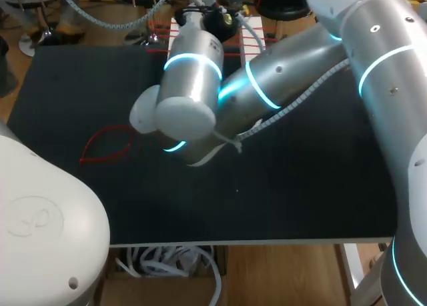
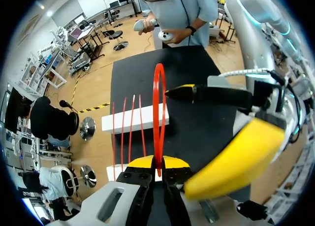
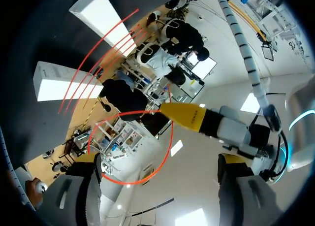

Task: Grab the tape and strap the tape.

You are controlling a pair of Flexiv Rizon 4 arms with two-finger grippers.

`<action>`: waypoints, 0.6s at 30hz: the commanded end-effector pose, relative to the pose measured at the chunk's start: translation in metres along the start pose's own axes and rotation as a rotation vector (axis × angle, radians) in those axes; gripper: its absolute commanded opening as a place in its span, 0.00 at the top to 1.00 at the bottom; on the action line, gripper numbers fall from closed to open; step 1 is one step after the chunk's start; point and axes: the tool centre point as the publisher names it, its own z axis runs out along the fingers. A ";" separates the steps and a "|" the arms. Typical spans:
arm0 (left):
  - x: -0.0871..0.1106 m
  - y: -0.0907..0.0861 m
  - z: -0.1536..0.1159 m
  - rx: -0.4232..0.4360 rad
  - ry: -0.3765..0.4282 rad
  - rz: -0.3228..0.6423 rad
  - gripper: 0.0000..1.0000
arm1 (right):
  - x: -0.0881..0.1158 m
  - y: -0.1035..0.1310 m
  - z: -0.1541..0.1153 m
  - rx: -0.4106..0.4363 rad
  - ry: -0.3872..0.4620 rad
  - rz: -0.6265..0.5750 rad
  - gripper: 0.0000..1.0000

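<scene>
While the left tool (image 2: 157,163) gripped the base of a red tape (image 2: 155,113) loop between its closed yellow tips, the loop stood upright ahead of it, above the black counter (image 2: 197,73). The right tool (image 3: 158,158) was open, its two fingers spread wide. Seen from the left wrist, one of its fingers, black with a yellow tip, pointed at the loop's side, just beside it; whether it touched could not be told. Its other finger was nearer the camera, apart from the loop. Seen from the right wrist, the loop hung ahead of the gap between the spread fingers. Beside the left tool, several straight red strips (image 2: 132,122) lay side by side across two white blocks (image 2: 150,120) on the counter. Seen from overhead, another red loop (image 1: 107,146) lay on the counter's left part, and the right arm (image 1: 293,79) stretched across the middle.
</scene>
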 end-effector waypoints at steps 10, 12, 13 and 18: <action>0.000 0.000 0.000 -0.002 0.001 0.001 1.00 | 0.020 -0.042 -0.015 -0.161 -0.057 -0.008 0.47; 0.000 0.000 0.000 -0.002 0.001 0.001 1.00 | 0.021 -0.047 -0.018 -0.172 -0.067 -0.004 0.42; 0.000 0.000 0.000 -0.002 0.001 0.001 1.00 | 0.021 -0.051 -0.019 -0.179 -0.072 -0.002 0.13; 0.000 0.000 0.000 -0.002 0.001 0.001 1.00 | 0.027 -0.067 -0.023 -0.200 -0.122 -0.006 0.00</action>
